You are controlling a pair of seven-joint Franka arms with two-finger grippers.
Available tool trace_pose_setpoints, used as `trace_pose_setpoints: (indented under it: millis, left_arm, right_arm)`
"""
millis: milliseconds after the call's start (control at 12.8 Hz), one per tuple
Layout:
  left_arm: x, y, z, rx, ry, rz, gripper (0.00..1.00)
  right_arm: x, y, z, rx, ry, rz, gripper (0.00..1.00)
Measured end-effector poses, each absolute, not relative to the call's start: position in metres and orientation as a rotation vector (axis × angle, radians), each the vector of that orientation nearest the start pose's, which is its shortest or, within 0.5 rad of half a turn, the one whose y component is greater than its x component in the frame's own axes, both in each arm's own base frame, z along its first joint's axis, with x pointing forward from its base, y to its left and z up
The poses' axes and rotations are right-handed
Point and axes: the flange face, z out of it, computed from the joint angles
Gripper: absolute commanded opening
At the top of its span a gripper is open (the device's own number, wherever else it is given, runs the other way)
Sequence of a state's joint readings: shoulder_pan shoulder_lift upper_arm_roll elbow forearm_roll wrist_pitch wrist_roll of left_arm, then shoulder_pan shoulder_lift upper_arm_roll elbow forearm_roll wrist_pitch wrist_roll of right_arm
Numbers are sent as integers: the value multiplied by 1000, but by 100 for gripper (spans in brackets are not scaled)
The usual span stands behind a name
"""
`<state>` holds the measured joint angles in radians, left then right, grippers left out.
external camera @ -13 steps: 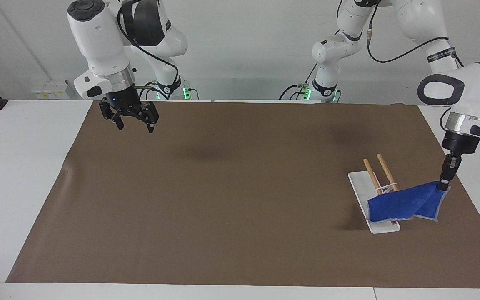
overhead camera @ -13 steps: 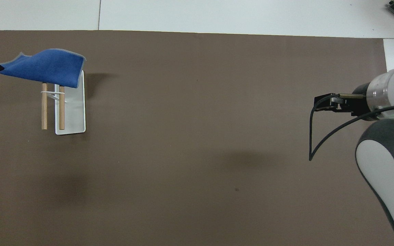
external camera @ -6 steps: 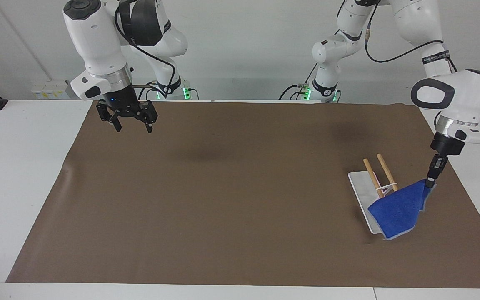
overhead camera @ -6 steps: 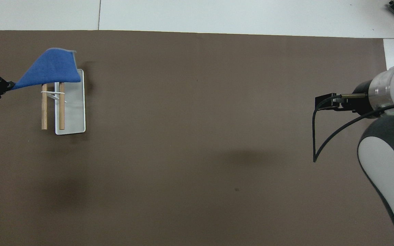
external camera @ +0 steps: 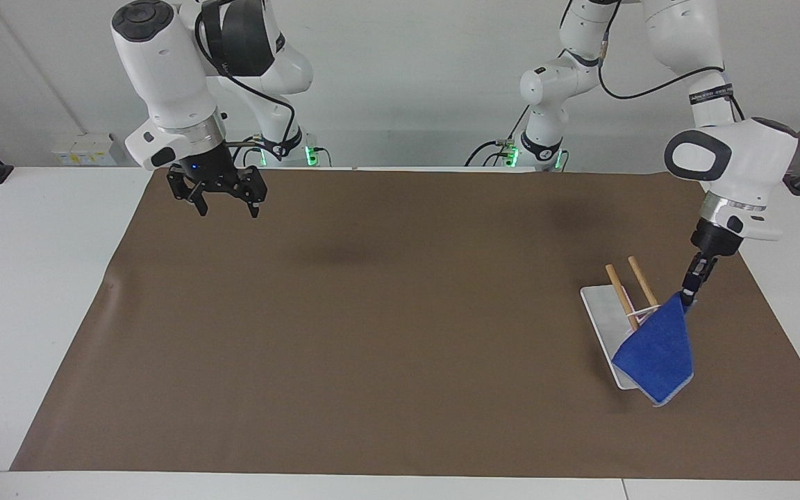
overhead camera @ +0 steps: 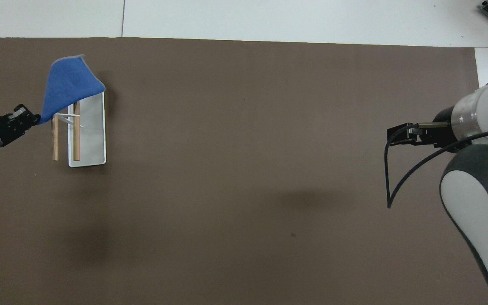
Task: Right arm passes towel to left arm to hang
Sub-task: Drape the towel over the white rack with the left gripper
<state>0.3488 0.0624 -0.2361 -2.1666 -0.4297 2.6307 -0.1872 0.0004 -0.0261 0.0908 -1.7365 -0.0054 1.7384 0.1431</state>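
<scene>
Two sets of fingers, two states: the left gripper (external camera: pixel 686 297) is pinched shut on one corner of the towel (external camera: pixel 657 354), the right gripper (external camera: pixel 222 206) hangs with fingers spread and empty. The towel hangs from that corner over the end of the rack (external camera: pixel 632 292) farther from the robots, at the left arm's end of the table (external camera: pixel 25 292), draped down past the rack's white base (overhead camera: pixel 92 140) toward the brown mat (external camera: pixel 372 312).

Change over the last second: the cloth has gone from stretched out sideways to a narrower, steeper drape, and the left wrist has swung in toward the wooden rods. My read: handover is done, hang is in progress, release not yet.

Pose: left arm (external camera: pixel 733 167) reaches down at a slant, gripper tilted toward the rack. Right arm (external camera: pixel 164 76) waits, gripper pointing straight down over the mat edge next to its base.
</scene>
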Motion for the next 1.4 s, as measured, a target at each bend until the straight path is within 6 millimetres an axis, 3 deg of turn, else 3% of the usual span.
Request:
trace_pose_setpoints:
  millis: [234, 780, 1405]
  left_arm:
    - [570, 66, 406, -3237, -975, -654, 0]
    - [567, 106, 412, -3225, -712, -732, 0]
    - [591, 114, 441, -3210, -652, -850, 0]
  right_arm:
    - [555, 51, 575, -3145, 80, -44, 100]
    - [554, 52, 575, -3145, 77, -42, 100]
    - [554, 51, 575, -3145, 80, -42, 100]
